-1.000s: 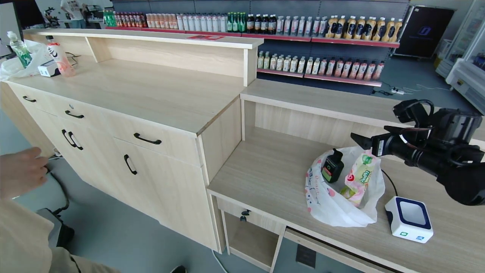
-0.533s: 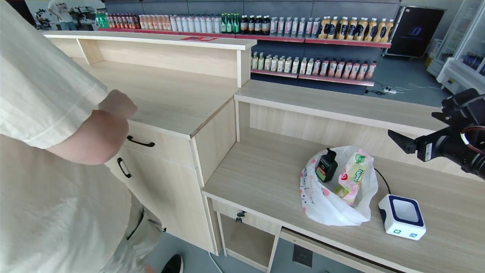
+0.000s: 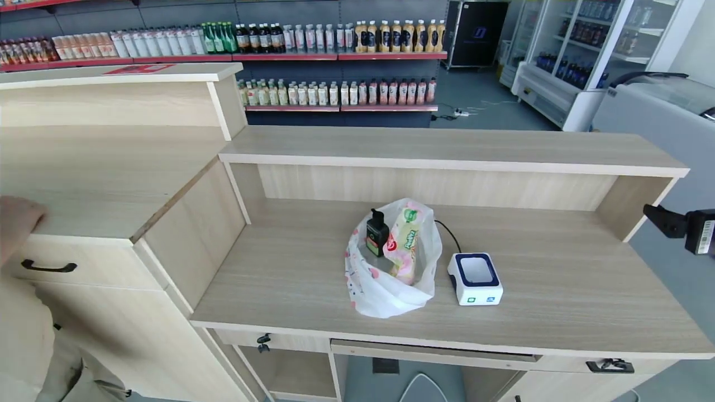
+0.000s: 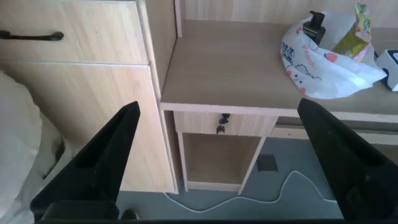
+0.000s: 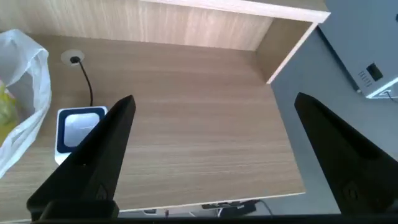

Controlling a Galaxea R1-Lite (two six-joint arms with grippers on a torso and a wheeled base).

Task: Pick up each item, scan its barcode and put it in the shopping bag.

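Observation:
A white shopping bag (image 3: 385, 285) lies open on the lower counter (image 3: 558, 268). In it stand a dark bottle (image 3: 377, 233) and a green-and-pink snack packet (image 3: 406, 245). The white barcode scanner (image 3: 475, 278) sits just right of the bag. My right gripper (image 3: 670, 223) hangs at the counter's far right end, well away from the bag. In the right wrist view it (image 5: 214, 102) is open and empty above bare wood, with the scanner (image 5: 78, 127) and bag (image 5: 22, 124) off to one side. My left gripper (image 4: 219, 109) is open and empty, low in front of the counter's left corner, the bag (image 4: 323, 62) beyond it.
A taller counter (image 3: 100, 178) with drawers adjoins on the left. A raised back shelf (image 3: 447, 151) runs over the lower counter. The scanner's cable (image 3: 449, 234) leads to a hole at the back. Drink shelves (image 3: 313, 56) and fridges stand behind.
The head camera has swung right, bringing the lower counter to the middle. My right gripper now sits farther right of the bag than before. Bag, items and scanner lie as they did.

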